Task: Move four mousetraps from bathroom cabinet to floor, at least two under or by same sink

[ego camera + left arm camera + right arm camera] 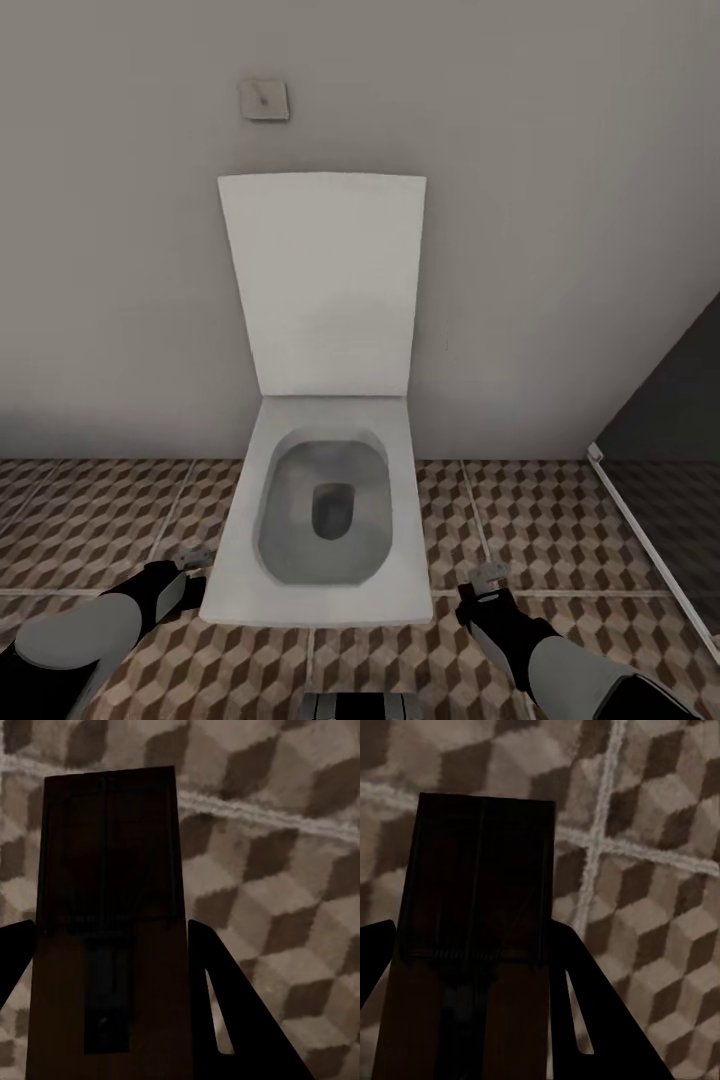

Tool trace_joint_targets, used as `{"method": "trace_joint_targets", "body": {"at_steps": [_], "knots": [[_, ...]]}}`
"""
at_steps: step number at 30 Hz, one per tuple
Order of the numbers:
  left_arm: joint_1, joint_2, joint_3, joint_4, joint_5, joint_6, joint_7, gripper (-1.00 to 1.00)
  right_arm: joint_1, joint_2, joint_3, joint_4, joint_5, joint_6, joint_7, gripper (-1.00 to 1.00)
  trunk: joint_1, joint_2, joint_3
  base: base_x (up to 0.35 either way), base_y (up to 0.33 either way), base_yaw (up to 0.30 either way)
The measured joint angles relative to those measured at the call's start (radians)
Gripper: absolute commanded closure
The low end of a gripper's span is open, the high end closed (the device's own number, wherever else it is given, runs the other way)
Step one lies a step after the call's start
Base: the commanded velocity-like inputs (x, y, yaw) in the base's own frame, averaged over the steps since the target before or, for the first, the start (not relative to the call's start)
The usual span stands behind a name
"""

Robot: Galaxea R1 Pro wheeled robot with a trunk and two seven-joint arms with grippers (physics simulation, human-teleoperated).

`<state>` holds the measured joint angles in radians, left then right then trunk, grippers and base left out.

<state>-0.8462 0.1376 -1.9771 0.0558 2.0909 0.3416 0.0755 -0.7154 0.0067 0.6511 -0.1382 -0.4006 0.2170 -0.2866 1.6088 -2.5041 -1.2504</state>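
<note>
**Q:** What does each gripper carry, and how is the load oriented?

**A:** The left gripper (112, 945) is closed on a mousetrap (111, 907). The board sits between the two dark fingers (232, 1020), its long axis running along them, and its far end pointing out past the fingertips toward the bathroom floor (285, 870). Dark metal fittings show on its upper face. The right gripper (472, 945) clamps a second mousetrap (480, 907) the same way, lengthwise between its fingers (600, 1020), with the free end projecting ahead of the tips.

**Q:** Where do the grippers stand in the head view?

**A:** The left gripper (190, 565) and right gripper (488, 582) are low, one on either side of a white toilet (320, 520) whose lid (325, 280) is raised against the grey wall (100, 250). Both hang above the cube-patterned tiles (100, 520). A small square plate (264, 99) is fixed to the wall above the lid. Beyond the right gripper, a pale strip (650, 550) separates the patterned tiles from a darker floor (680, 520).

**Q:** Do the boards touch the tiles?

**A:** That cannot be told; the wrist views show tiles and grout lines (607, 832) beyond each board.
</note>
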Motion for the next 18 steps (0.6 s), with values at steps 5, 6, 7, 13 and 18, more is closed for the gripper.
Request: {"method": "trace_joint_targets", "body": {"at_steps": [5, 6, 7, 13, 18], "knots": [[0.000, 0.001, 0.000, 0.000, 0.000, -0.013, -0.001, 1.00, -0.001, -0.002, -0.004, 0.000, -0.002, 0.005, -0.001, 1.00, 0.002, -0.001, -0.019, 0.000, 0.000, 0.000], [0.000, 0.002, 0.000, 0.000, 0.000, -0.018, -0.001, 1.00, -0.001, -0.001, -0.004, -0.001, -0.002, 0.005, -0.002, 1.00, 0.003, -0.001, -0.023, 0.000, 0.000, 0.000], [0.000, 0.002, 0.000, 0.000, 0.000, -0.023, -0.001, 1.00, -0.001, 0.000, -0.004, -0.001, -0.002, 0.005, -0.002, 1.00, 0.003, -0.002, -0.027, 0.000, 0.000, 0.000], [0.000, 0.001, 0.000, 0.000, 0.000, -0.031, -0.001, 1.00, -0.001, 0.004, -0.005, -0.001, 0.000, 0.003, -0.001, 1.00, 0.006, -0.003, -0.050, 0.000, 0.000, 0.000], [0.000, 0.001, 0.000, 0.000, 0.000, -0.035, 0.000, 1.00, -0.001, 0.006, -0.004, -0.001, 0.003, -0.008, 0.000, 1.00, 0.008, -0.004, -0.070, 0.000, 0.000, 0.000]]}}
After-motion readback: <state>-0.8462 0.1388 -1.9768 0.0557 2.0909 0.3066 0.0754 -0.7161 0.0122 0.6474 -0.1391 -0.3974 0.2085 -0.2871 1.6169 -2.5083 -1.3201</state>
